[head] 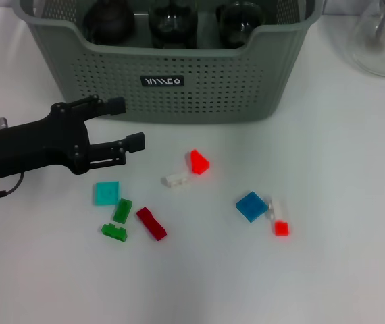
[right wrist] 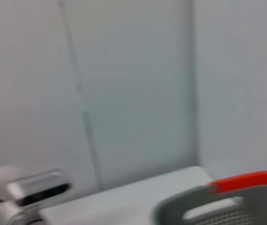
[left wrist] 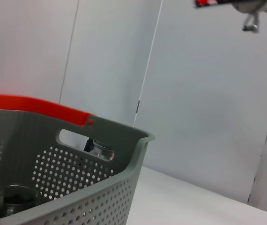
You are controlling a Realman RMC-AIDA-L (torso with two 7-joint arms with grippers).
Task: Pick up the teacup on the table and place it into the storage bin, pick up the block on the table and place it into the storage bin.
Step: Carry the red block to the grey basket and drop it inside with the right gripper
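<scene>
Left end effector (head: 126, 123) hovers released, jaws apart and empty, just beside storage bin (head: 172, 67) front wall. Dark teacups, apparently three, already sit inside bin. Blocks scattered on white surface (head: 327, 270); teal block (head: 107, 192) nearest. Risk: descent clips bin wall or scatters green blocks (head: 118, 221) beside target. Right end effector partly seen.

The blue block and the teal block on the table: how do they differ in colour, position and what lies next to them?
The blue block is deep blue; the teal block is a lighter blue-green. The blue block lies on the robot's right side, turned diamond-wise; the teal block lies on the left, nearly square-on, just below the open left gripper. A white piece adjoins the blue block; a green brick adjoins the teal one. Both are flat squares of similar size lying on the table.
</scene>
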